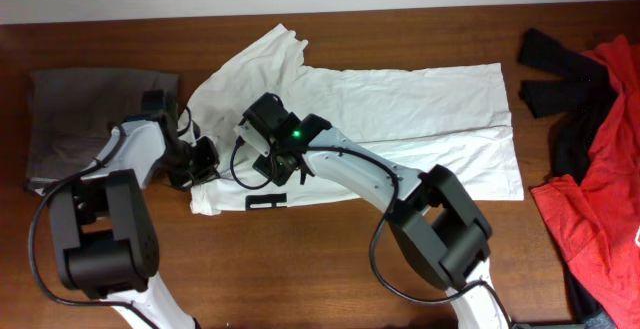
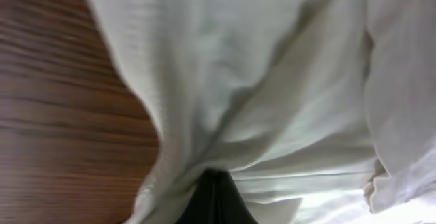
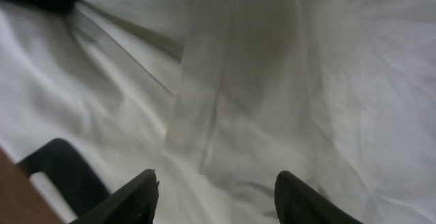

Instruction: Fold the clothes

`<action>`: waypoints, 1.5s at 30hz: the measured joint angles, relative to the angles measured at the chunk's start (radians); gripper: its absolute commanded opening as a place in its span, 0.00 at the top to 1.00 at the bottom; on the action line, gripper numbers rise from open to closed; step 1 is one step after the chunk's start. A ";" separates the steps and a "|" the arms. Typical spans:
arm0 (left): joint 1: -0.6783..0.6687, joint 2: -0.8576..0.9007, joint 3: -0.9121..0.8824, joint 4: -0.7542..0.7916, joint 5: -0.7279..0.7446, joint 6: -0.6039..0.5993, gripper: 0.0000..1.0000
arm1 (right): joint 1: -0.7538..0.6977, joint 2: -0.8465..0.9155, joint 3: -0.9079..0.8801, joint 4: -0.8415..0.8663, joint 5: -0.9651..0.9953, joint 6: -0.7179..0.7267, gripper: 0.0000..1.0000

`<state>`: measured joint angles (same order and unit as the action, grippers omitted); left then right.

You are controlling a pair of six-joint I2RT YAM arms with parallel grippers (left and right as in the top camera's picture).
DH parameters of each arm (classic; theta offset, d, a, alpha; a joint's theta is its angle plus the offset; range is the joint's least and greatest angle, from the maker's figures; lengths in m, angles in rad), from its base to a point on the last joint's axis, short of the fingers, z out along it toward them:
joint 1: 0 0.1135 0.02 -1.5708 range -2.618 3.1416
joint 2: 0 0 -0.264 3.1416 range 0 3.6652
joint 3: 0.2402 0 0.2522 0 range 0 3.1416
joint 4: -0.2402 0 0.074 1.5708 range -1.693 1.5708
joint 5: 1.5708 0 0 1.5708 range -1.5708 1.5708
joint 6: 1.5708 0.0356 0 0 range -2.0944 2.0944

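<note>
White T-shirt (image 1: 400, 109) spread across the middle of the bench (image 1: 330, 269), body running out to the right, one sleeve poking up towards the far edge. The small black mark (image 1: 266, 201) sits near the hem on the near-left side. Crowding it on the left is a flat, folded dark grey cloth (image 1: 60, 109), just beside the shirt's left edge, with the left arm (image 1: 140, 144) reaching over it. On the right, a red garment (image 1: 600, 189) tangled with a black garment (image 1: 555, 69) comes close up to the shirt's right edge; whether they touch, I can't tell. The right arm (image 1: 360, 169) lies diagonally over the shirt's near half and hides part of it.

Left jaws clenched on the shirt's left edge: the wrist view has thin cloth gathered into the dark fingertips (image 2: 214, 197) and draping away in soft ridges, brown wood grain alongside. Right jaws released, fingers (image 3: 143, 193) spread apart above the cloth, nothing between them, over a folded band with a straight crease. The fabric is thin and greyer where it's doubled, rumpled around the jaws, smoother out to the right. The bench is dark, streaky wood.
</note>
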<state>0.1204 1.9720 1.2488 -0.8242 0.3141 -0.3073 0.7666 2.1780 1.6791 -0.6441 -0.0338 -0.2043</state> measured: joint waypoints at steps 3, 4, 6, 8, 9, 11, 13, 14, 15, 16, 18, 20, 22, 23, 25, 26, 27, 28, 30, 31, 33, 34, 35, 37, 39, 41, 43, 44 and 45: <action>0.009 0.000 0.000 0.000 -0.001 -0.004 1.00 | 0.000 0.016 0.000 0.001 0.004 -0.005 0.41; 0.010 0.000 0.000 0.000 -0.002 -0.005 1.00 | 0.000 0.019 0.000 0.001 0.005 -0.006 0.41; 0.010 0.000 0.000 0.000 -0.003 -0.007 1.00 | 0.000 0.021 0.000 0.002 0.008 -0.005 0.41; 0.010 0.000 0.000 0.002 -0.003 -0.007 1.00 | 0.000 0.021 0.000 0.004 0.008 -0.006 0.41; 0.010 0.000 0.000 0.003 -0.004 -0.007 1.00 | 0.000 0.021 0.000 0.006 0.008 -0.006 0.41; 0.010 0.000 -0.001 0.005 -0.004 -0.007 1.00 | 0.000 0.021 0.000 0.010 0.008 -0.006 0.42; 0.010 0.000 -0.002 0.008 -0.004 -0.007 1.00 | 0.000 0.022 0.000 0.009 0.007 -0.006 0.42; 0.010 0.000 -0.002 0.008 -0.004 -0.007 1.00 | 0.000 0.022 0.000 0.006 0.005 -0.006 0.42; 0.010 0.000 -0.002 0.010 -0.004 -0.007 1.00 | 0.000 0.022 0.000 0.002 0.000 -0.006 0.42; 0.010 0.000 -0.002 0.014 -0.006 -0.007 1.00 | 0.000 0.023 0.000 -0.001 -0.005 -0.006 0.41; 0.010 0.000 -0.003 0.018 -0.007 -0.008 1.00 | 0.000 0.023 0.000 -0.003 -0.015 -0.006 0.41; 0.010 0.000 -0.004 0.018 -0.007 -0.008 1.00 | 0.000 0.023 0.000 -0.002 -0.019 -0.005 0.42; 0.010 0.000 -0.005 0.019 -0.007 -0.008 1.00 | 0.000 0.023 0.000 -0.002 -0.020 -0.006 0.41; 0.010 0.000 -0.005 0.019 -0.007 -0.008 1.00 | 0.000 0.023 0.000 0.000 -0.020 -0.006 0.41; 0.010 0.000 -0.005 0.019 -0.007 -0.008 1.00 | 0.000 0.023 0.000 0.002 -0.020 -0.006 0.41; 0.010 0.000 -0.005 0.019 -0.007 -0.008 1.00 | 0.000 0.023 0.000 0.002 -0.020 -0.005 0.41; 0.010 0.000 -0.005 0.019 -0.007 -0.007 1.00 | 0.000 0.023 0.000 0.002 -0.020 -0.005 0.41; 0.010 0.000 -0.005 0.019 -0.007 -0.008 1.00 | 0.000 0.023 0.000 0.002 -0.022 -0.005 0.40; 0.010 0.000 -0.005 0.019 -0.007 -0.008 1.00 | 0.000 0.027 0.000 0.003 -0.027 -0.003 0.40; 0.010 0.000 -0.005 0.019 -0.007 -0.008 1.00 | 0.000 0.032 0.000 0.003 -0.028 -0.002 0.40; 0.010 0.000 -0.006 0.020 -0.007 -0.008 1.00 | 0.000 0.043 0.000 0.009 -0.031 -0.001 0.39; 0.010 0.000 -0.006 0.020 -0.007 -0.007 1.00 | 0.000 0.051 0.000 0.013 -0.031 0.000 0.39; 0.010 0.000 -0.006 0.020 -0.007 -0.008 1.00 | 0.000 0.057 0.000 0.015 -0.032 0.000 0.39; 0.010 0.000 -0.006 0.020 -0.007 -0.008 1.00 | 0.000 0.064 0.000 0.019 -0.032 0.000 0.40; 0.010 0.000 -0.006 0.020 -0.007 -0.008 1.00 | 0.000 0.067 0.000 0.019 -0.032 0.000 0.41; 0.010 0.000 -0.006 0.020 -0.007 -0.008 1.00 | 0.000 0.067 0.000 0.018 -0.034 -0.003 0.46; 0.010 0.000 -0.006 0.021 -0.007 -0.008 1.00 | 0.000 0.067 0.000 0.018 -0.035 0.000 0.53; 0.010 0.000 -0.006 0.021 -0.007 -0.008 1.00 | 0.000 0.067 0.000 0.018 -0.035 -0.001 0.60; 0.010 0.000 -0.006 0.021 -0.007 -0.008 1.00 | 0.000 0.067 0.000 0.019 -0.035 -0.001 0.68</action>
<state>0.1307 1.9724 1.2427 -0.8032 0.3073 -0.3149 0.7666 2.2452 1.6791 -0.6250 -0.0685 -0.2054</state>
